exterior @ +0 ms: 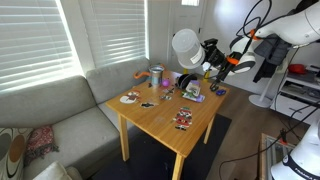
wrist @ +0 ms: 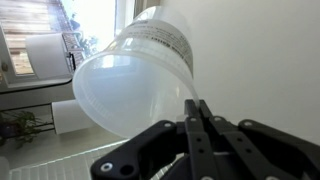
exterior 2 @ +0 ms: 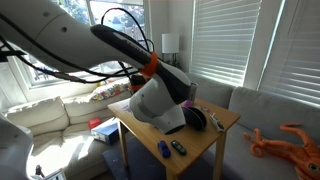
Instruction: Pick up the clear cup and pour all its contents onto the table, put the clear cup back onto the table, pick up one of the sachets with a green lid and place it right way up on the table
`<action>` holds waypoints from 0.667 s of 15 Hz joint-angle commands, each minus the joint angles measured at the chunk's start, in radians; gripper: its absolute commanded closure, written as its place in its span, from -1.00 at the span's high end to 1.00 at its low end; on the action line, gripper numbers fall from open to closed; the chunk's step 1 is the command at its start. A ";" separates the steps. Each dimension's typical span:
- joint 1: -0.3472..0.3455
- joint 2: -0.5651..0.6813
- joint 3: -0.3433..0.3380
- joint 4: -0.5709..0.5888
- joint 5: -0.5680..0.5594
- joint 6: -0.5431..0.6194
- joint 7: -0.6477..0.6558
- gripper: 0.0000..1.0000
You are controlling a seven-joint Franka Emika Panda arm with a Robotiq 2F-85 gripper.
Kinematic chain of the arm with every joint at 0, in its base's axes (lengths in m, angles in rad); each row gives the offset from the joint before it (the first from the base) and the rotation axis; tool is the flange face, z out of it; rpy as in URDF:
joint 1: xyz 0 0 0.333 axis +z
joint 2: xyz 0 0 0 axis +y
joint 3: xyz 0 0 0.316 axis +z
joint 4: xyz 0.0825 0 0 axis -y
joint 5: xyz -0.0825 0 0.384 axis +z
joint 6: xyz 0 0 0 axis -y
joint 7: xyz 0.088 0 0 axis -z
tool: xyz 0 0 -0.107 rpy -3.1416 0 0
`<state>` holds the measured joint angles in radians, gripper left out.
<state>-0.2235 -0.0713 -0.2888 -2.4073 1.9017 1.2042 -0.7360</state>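
The pincer [wrist: 197, 110] is clamped on the rim of the clear cup [wrist: 135, 75], cup tipped onto its side! Below the cup, sachets [exterior: 184, 118] lie scattered across the tabletop [exterior: 160, 128].

Bright daylight thru blinds [exterior: 35, 40]; wrist bkgd blown out, soft.

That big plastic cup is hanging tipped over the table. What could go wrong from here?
1. The pincer seems to pinch only the thin rim of the cup, so it might slip or swing loose.
2. The cup hangs tipped above the table. Set down without turning upright, it could topple.
3. Small toy cars lie near the table's edge, and a low pass might knock one off.
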 commanded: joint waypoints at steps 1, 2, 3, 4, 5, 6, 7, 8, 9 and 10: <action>-0.008 0.008 0.020 0.001 0.020 -0.019 0.004 -0.98; -0.007 0.005 0.023 0.002 0.019 -0.018 0.005 -0.98; -0.005 0.003 0.026 0.004 0.016 -0.014 0.005 -0.98; -0.004 0.002 0.030 0.006 0.016 -0.015 0.007 -0.98; -0.003 -0.002 0.034 0.009 0.008 -0.008 0.008 -0.98; -0.001 -0.017 0.040 0.015 -0.011 0.013 0.011 -0.98; 0.000 -0.044 0.049 0.026 -0.046 0.052 0.011 -0.98; 0.001 -0.070 0.059 0.040 -0.092 0.099 0.010 -0.98; 0.004 -0.102 0.071 0.052 -0.134 0.136 0.029 -0.98; 0.008 -0.127 0.085 0.066 -0.160 0.177 0.040 -0.98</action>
<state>-0.2195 -0.0995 -0.2404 -2.3745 1.8356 1.2624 -0.7359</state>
